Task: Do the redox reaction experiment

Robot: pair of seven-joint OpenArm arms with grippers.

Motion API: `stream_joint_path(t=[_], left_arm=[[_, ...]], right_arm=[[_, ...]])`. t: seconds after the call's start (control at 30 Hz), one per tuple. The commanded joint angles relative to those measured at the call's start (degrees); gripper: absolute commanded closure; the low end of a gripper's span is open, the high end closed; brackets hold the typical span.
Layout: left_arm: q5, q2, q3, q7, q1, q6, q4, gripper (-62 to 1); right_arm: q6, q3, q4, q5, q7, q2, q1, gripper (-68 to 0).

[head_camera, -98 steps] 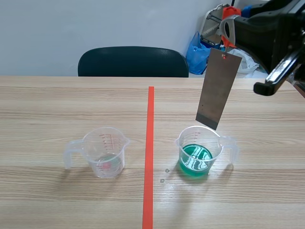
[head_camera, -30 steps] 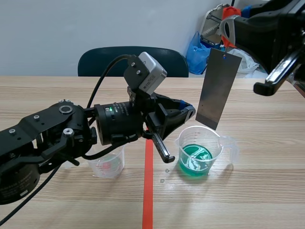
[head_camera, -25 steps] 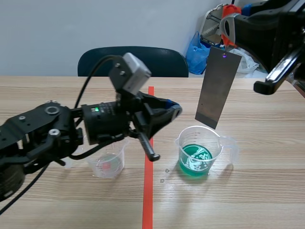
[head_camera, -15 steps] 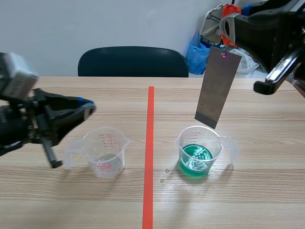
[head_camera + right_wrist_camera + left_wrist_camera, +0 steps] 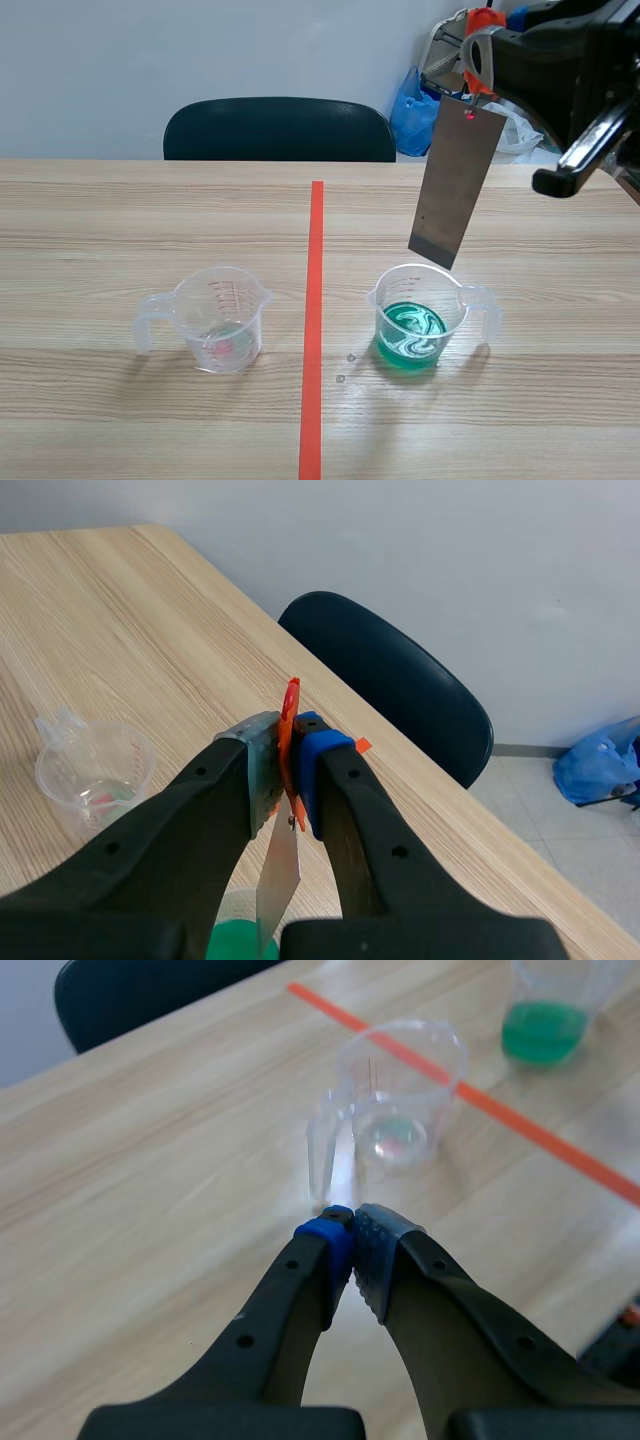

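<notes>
— Two cups, where?
— From the tape line (image 5: 313, 320), the clear cup (image 5: 218, 318) sits at nine o'clock. The left gripper (image 5: 350, 1245), fingers pressed together on nothing, has it at twelve.
— And rightward?
— At three o'clock is the green-filled cup (image 5: 418, 318); the right gripper (image 5: 287, 742) pinches the metal strip (image 5: 456, 185), which hangs above it.

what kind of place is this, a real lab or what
Probably a robot test room staged as a chemistry bench, not a true lab: a wood-grain table with an orange tape line, a clear measuring cup, a second cup of green liquid, and an office chair.
</notes>
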Motion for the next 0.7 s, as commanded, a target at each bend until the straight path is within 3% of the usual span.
stream_joint_path(t=[0.0, 0.17, 0.3, 0.43, 0.53, 0.67], left_arm=[[2.1, 3.3, -0.9, -3.3, 1.5, 0.0, 0.3, -1.9], [10.0, 10.3, -5.8, -10.6, 8.9, 0.0, 0.2, -1.9], [12.4, 14.3, -8.4, -16.8, 13.7, 0.2, 0.2, -1.9], [12.6, 17.8, -10.6, -20.9, 14.0, 0.2, 0.2, -4.3], [12.5, 19.1, -11.8, -21.6, 14.0, 0.2, 0.2, -20.2], [11.8, 19.6, -12.2, -19.7, 14.0, 0.2, 0.2, -58.2]], right_arm=[[-0.2, 0.5, 1.0, 0.6, 0.9, 0.4, 0.7, -0.6], [-0.2, 0.5, 1.0, 0.6, 0.9, 0.4, 0.7, -0.6], [-0.2, 0.5, 1.0, 0.6, 0.9, 0.4, 0.7, -0.6], [-0.2, 0.5, 1.0, 0.6, 0.9, 0.4, 0.7, -0.6], [-0.2, 0.5, 1.0, 0.6, 0.9, 0.4, 0.7, -0.6], [-0.2, 0.5, 1.0, 0.6, 0.9, 0.4, 0.7, -0.6]])
